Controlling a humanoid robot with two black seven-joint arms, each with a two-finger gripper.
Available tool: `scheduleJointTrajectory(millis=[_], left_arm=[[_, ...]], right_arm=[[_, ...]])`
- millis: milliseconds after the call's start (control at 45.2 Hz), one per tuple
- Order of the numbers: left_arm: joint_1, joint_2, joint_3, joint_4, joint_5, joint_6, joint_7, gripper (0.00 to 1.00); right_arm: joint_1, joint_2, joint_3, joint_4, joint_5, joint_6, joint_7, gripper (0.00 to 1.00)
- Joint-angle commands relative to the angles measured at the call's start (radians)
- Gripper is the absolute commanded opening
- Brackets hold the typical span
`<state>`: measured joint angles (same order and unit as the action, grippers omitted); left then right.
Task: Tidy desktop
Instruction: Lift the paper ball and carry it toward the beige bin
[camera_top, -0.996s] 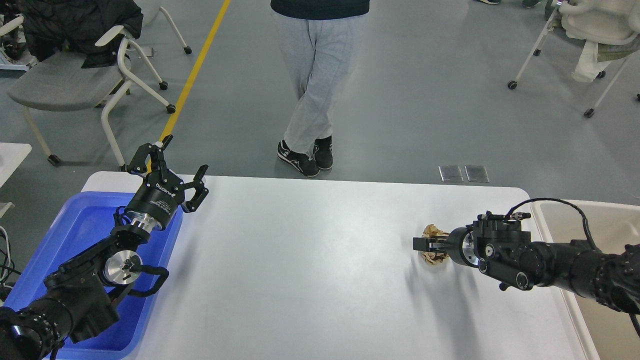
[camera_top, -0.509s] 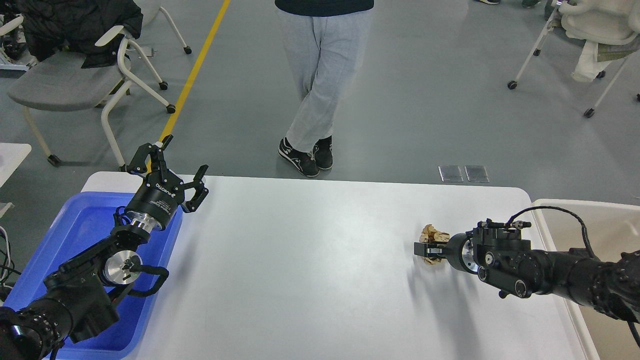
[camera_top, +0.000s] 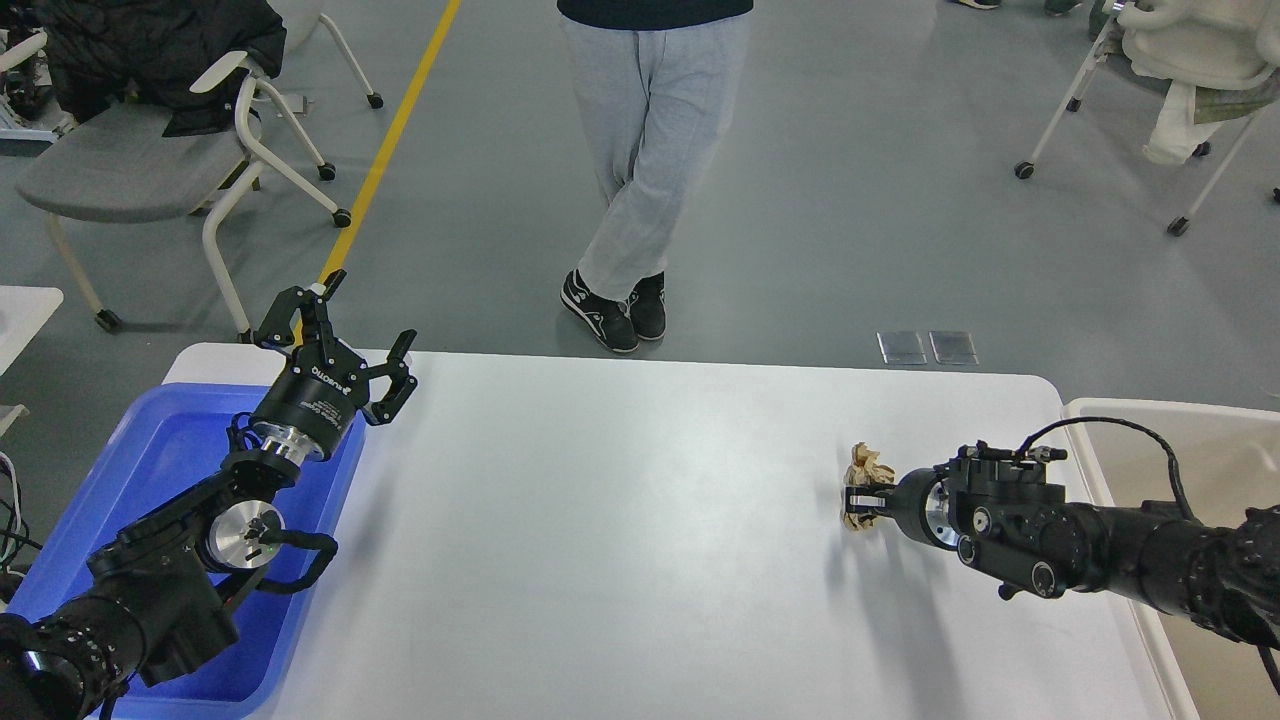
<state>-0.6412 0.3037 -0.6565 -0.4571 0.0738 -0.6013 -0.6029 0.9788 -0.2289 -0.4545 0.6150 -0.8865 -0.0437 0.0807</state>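
Observation:
The white desktop (camera_top: 620, 540) holds one crumpled brown paper ball (camera_top: 866, 468) near its right side. My right gripper (camera_top: 860, 500) comes in from the right, low over the desktop. Its fingers are closed in on the paper ball, which bulges above and below them. My left gripper (camera_top: 345, 330) is open and empty, held above the far corner of the blue tray (camera_top: 150, 470) at the desktop's left end.
A beige tub (camera_top: 1200, 450) stands just off the desktop's right edge, behind my right arm. A person (camera_top: 640, 150) stands beyond the far edge. Chairs (camera_top: 140, 160) stand at the far left and far right.
My right gripper's fingers have drawn in and closed around the paper ball, which shifted slightly right. The left arm has not moved.

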Motion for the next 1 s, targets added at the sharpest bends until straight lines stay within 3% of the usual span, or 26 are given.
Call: scheduleJointTrajectory(millis=[0, 155, 575, 973], left_arm=[[0.0, 0.0, 0.0, 0.0, 0.0, 0.0, 0.0, 1.0], [0.0, 0.0, 0.0, 0.0, 0.0, 0.0, 0.0, 1.0], [0.0, 0.0, 0.0, 0.0, 0.0, 0.0, 0.0, 1.0], [0.0, 0.0, 0.0, 0.0, 0.001, 0.0, 0.0, 1.0]], right_arm=[[0.035, -0.061, 0.016, 0.058, 0.044, 0.01, 0.007, 0.0], [0.142, -0.208, 0.014, 0.247, 0.154, 0.013, 0.031, 0.0], [0.425, -0.544, 0.004, 0.552, 0.167, 0.125, 0.031, 0.0], [0.563, -0.742, -0.001, 0.608, 0.172, 0.186, 0.022, 0.0]])
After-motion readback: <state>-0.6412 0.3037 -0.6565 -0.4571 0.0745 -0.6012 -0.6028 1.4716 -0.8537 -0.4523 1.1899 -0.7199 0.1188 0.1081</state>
